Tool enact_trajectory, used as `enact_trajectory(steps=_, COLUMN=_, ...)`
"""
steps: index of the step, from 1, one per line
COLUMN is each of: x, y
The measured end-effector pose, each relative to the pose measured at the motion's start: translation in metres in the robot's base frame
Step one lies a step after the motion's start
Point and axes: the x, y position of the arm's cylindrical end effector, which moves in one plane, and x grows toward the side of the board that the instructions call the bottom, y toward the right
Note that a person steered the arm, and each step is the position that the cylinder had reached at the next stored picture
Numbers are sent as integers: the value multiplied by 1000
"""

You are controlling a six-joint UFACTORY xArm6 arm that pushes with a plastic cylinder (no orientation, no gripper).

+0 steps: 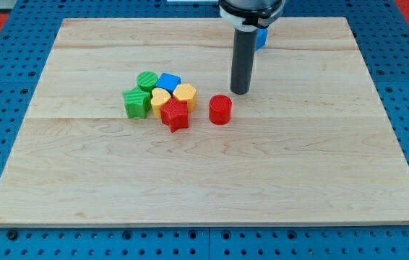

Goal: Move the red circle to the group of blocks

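A pale wooden board (277, 180) lies on a blue pegboard. The red circle (220, 110) sits just right of the cluster's red star (175, 115). My tip (240, 92), bare and holding nothing, stands just above-right of the circle. It looks light and rigid, likely sliding easily; push its right side. A blue block (261, 38) is partly hidden behind the rod.

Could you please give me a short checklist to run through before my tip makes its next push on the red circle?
1. My tip visible: ok.
2. Tip clear of red circle: ok, it sits toward the view's top right of it.
3. Tip on the circle's far side from the group: not ok, it needs to be further to the view's bottom.
4. Gap between circle and red star free: ok.
5. Blue block behind rod, out of path: ok.
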Motion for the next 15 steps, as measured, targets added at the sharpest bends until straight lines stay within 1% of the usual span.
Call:
enact_trajectory(steps=1, x=-1, y=17)
enact_trajectory(steps=2, x=-14, y=35)
enact_trajectory(steps=3, x=-14, y=40)
enact_trajectory(steps=8, x=-15, y=41)
enact_trajectory(steps=9, x=-15, y=23)
enact_trajectory(steps=10, x=-15, y=21)
enact_trajectory(steps=11, x=19, y=14)
enact_trajectory(steps=12, x=28, y=16)
enact_trajectory(steps=13, x=13, y=11)
enact_trajectory(steps=14, x=17, y=-21)
enact_trajectory(steps=15, x=34, y=-27)
